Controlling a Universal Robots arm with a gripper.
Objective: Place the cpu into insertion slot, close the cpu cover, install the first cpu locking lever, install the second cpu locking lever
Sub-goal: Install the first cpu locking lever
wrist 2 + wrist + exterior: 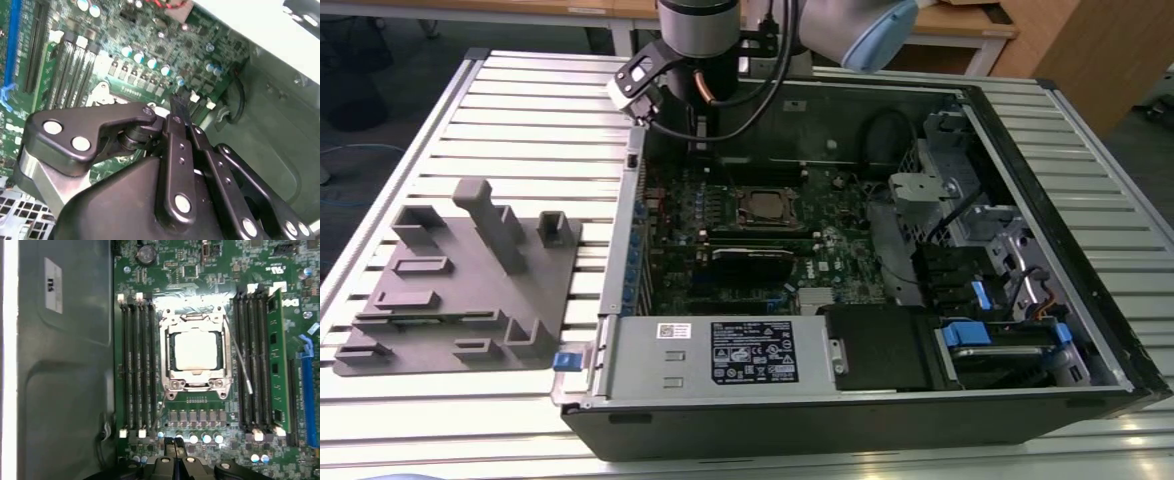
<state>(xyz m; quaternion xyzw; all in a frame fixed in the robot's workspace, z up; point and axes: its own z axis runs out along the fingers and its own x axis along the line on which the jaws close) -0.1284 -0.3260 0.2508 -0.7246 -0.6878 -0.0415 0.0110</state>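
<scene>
- The cpu [195,351] sits in the insertion slot [172,386], with the cpu cover [224,351] lowered over it to frame its top.
- The claw [175,444], pinched narrow and empty, hangs just beside the slot, probably to reach a thin locking lever [238,358].

A robotics lab or test workshop: a slatted aluminium table [520,90] carries an opened desktop computer case [854,425] (lying on its side, green board [175,270] bared) and a grey moulded fixture block [454,290]. A robot arm [861,30] reaches over it, with wooden furniture [1074,50] behind.
</scene>
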